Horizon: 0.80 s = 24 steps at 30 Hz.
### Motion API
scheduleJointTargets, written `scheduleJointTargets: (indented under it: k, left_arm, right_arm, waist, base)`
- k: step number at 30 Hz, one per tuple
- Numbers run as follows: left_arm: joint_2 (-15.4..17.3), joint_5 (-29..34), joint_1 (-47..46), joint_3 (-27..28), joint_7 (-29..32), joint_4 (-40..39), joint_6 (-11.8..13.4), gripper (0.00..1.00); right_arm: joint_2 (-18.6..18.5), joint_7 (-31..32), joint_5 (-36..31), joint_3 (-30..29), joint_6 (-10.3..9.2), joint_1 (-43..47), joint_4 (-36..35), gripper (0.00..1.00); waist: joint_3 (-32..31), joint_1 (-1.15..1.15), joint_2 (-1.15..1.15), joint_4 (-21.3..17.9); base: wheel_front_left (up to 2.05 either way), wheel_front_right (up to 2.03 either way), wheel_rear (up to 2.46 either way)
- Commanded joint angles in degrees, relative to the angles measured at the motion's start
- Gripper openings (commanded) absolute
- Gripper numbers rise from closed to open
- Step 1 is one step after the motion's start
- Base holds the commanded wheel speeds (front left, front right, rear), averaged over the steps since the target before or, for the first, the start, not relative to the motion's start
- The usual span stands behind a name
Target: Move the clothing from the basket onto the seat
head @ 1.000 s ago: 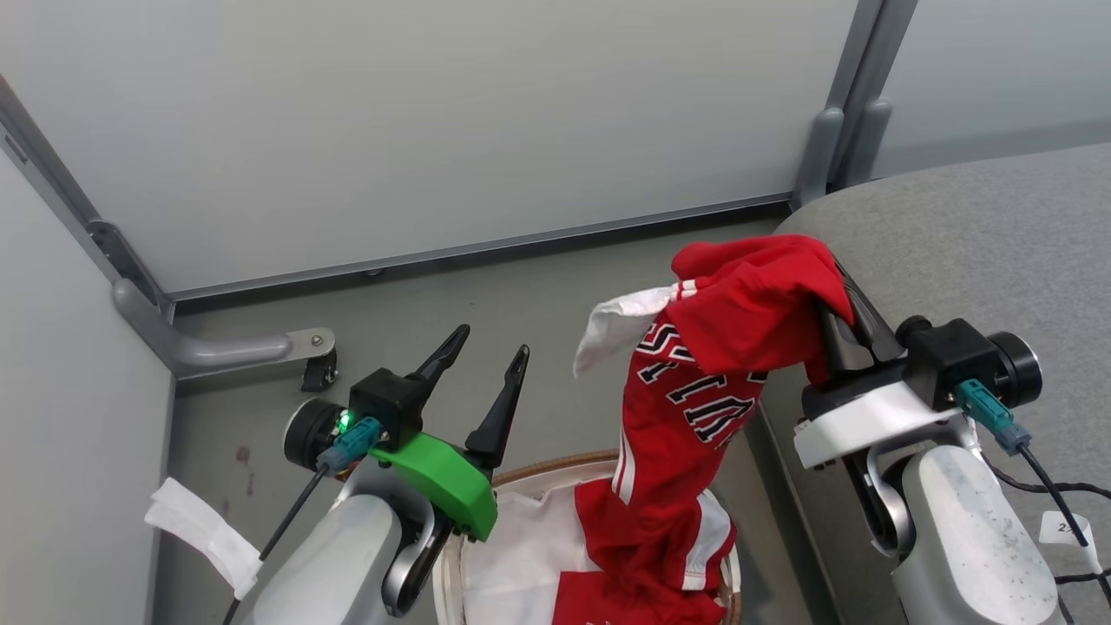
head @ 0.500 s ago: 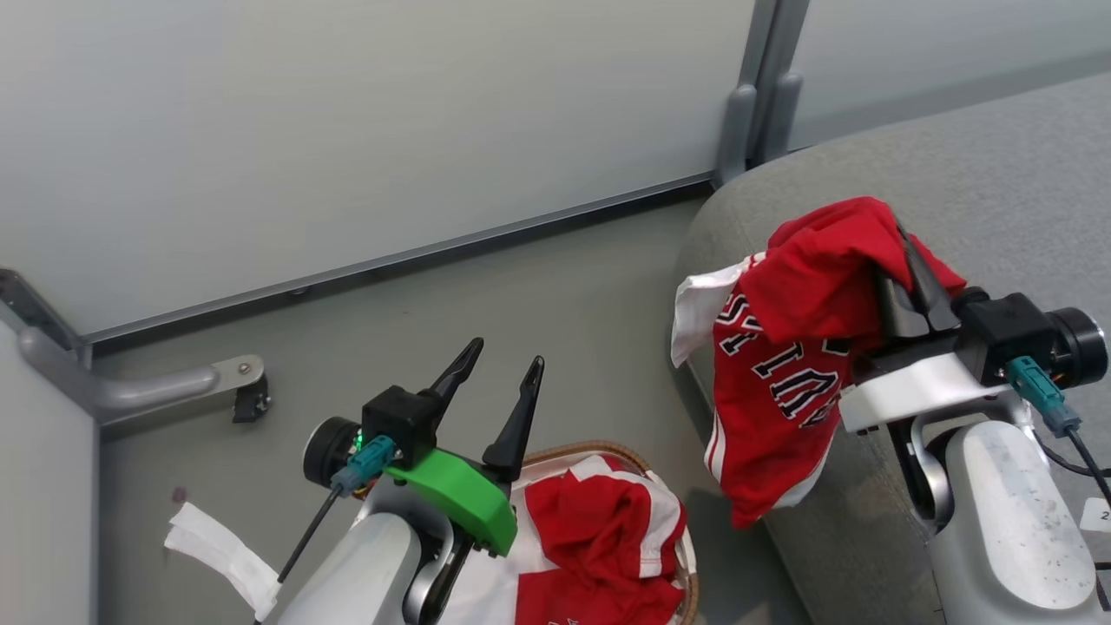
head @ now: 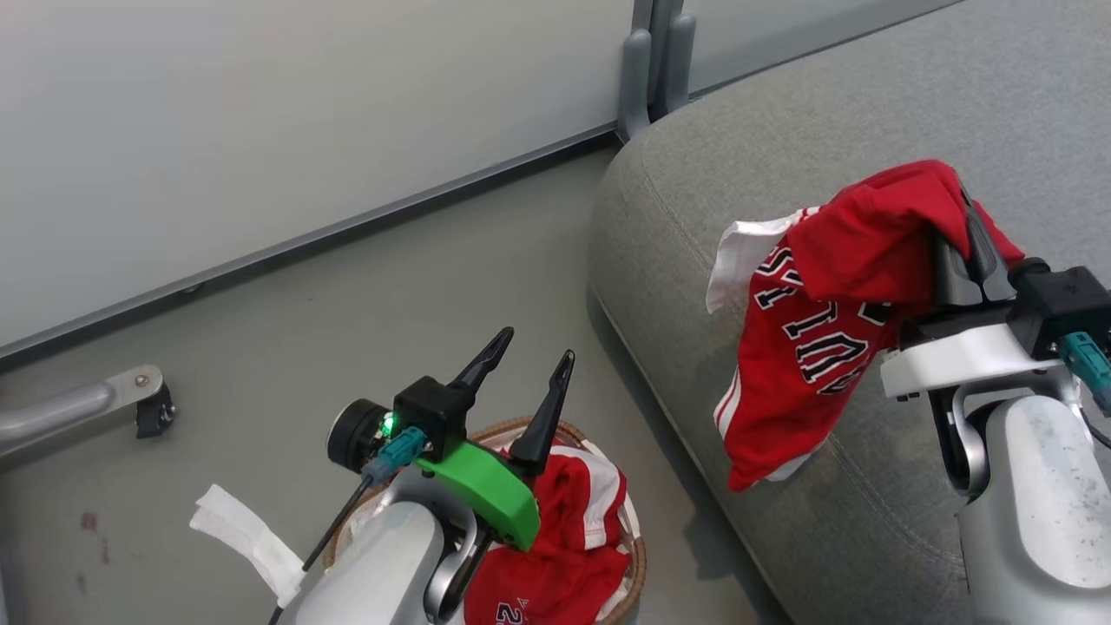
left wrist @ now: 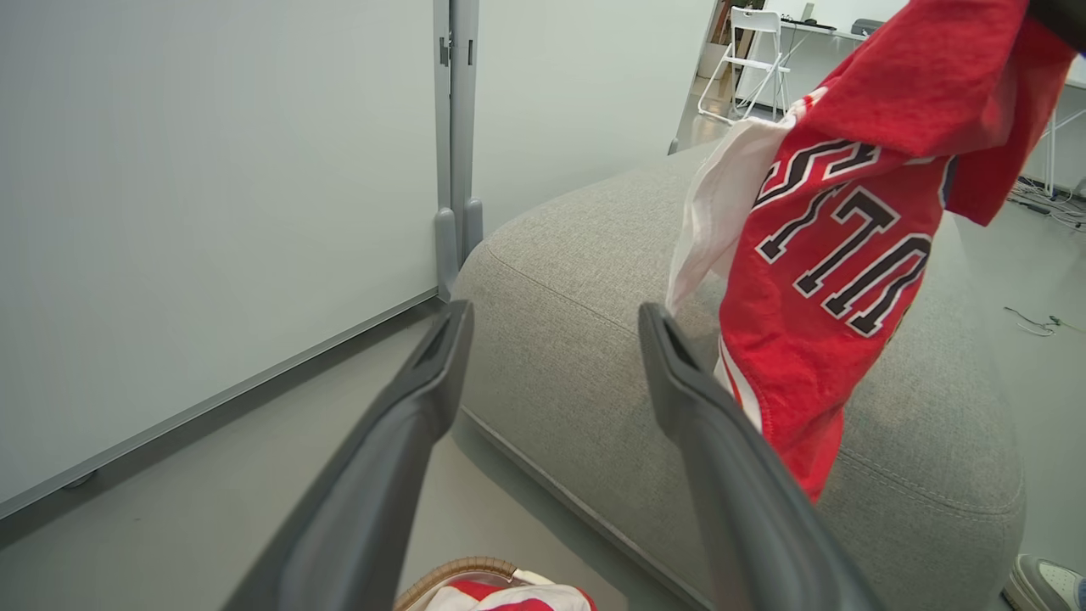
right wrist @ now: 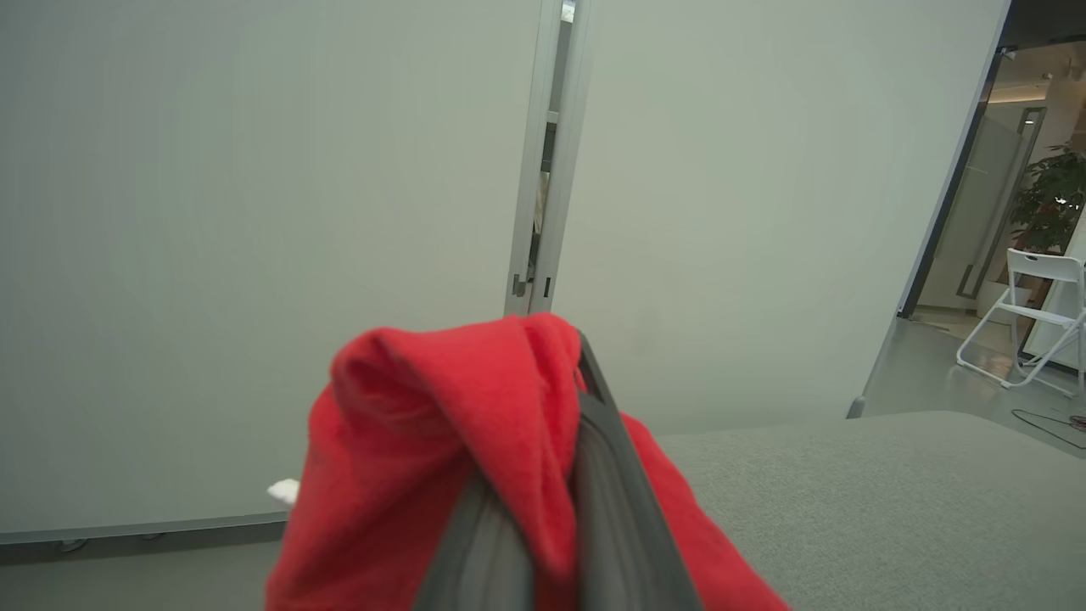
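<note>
One jersey (head: 807,347) hangs limp, soft and light, from our clenched right claw (head: 965,213) at three o'clock over the seat (head: 694,174). Our left claw (head: 537,343) gapes empty; we'd pinch bunched folds.

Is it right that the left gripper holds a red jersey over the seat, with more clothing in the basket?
No: the head view shows the right gripper holding the jersey over the seat; more clothing lies in the basket.

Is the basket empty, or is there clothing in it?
Not empty. Red clothing with white trim lies bunched inside the basket, while another red piece hangs from the right gripper over the seat.
</note>
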Motion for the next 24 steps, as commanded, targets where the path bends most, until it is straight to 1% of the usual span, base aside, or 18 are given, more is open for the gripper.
scheduleJointTargets:
  k: [1,7,11,13,16,18,22,24]
  left_arm:
    - [0.2,0.4,-1.0,0.0,-0.1,-0.1,-0.2,1.00]
    - [1.0,0.9,-3.6,-0.7,-0.1,-0.6,-0.2,1.00]
    - [1.5,0.8,-6.2,-0.7,-0.1,-1.4,-0.2,1.00]
    - [2.1,1.2,-7.7,-0.8,-0.1,-1.9,-0.2,1.00]
    - [3.1,2.1,-10.3,-0.9,-0.1,-2.6,-0.2,1.00]
    - [3.3,2.7,-12.0,-1.0,-0.1,-3.3,-0.2,1.00]
    - [3.4,3.6,-14.8,-1.0,-0.1,-4.3,-0.2,1.00]
    - [3.5,3.9,-15.6,-1.1,-0.1,-4.7,-0.2,1.00]
  right_arm:
    - [-0.2,-0.3,-0.5,-0.3,-0.04,-1.6,-0.4,0.00]
    - [-0.2,-0.3,-3.1,-2.6,-0.04,-7.6,0.0,0.00]
    - [-0.2,-0.3,-5.8,-5.3,-0.05,-14.2,0.6,0.00]
    - [-1.0,-0.3,-6.8,-6.5,-0.05,-18.4,1.2,0.00]
    - [-3.1,-0.3,-8.2,-7.8,-0.05,-25.3,2.5,0.00]
    - [-5.1,-0.3,-8.9,-8.8,-0.04,-30.1,3.5,0.00]
    - [-8.7,-0.3,-10.2,-11.5,-0.05,-38.6,5.6,0.00]
    - [-9.9,-0.3,-10.8,-12.8,-0.05,-41.5,6.7,0.00]
  waist:
    - [2.8,0.00,0.00,-1.2]
    - [8.2,0.00,0.00,0.0]
    - [13.4,0.00,0.00,1.8]
    - [16.3,0.00,0.00,2.7]
    - [20.8,0.00,0.00,3.8]
    - [23.6,0.00,0.00,4.6]
    - [27.9,0.00,0.00,6.1]
    - [29.3,0.00,0.00,6.6]
  base:
    - [0.00,0.00,0.00]
    - [0.00,0.00,0.00]
    - [0.00,0.00,0.00]
    - [0.00,0.00,0.00]
    - [0.00,0.00,0.00]
    - [0.00,0.00,0.00]
    - [0.00,0.00,0.00]
    - [0.00,0.00,0.00]
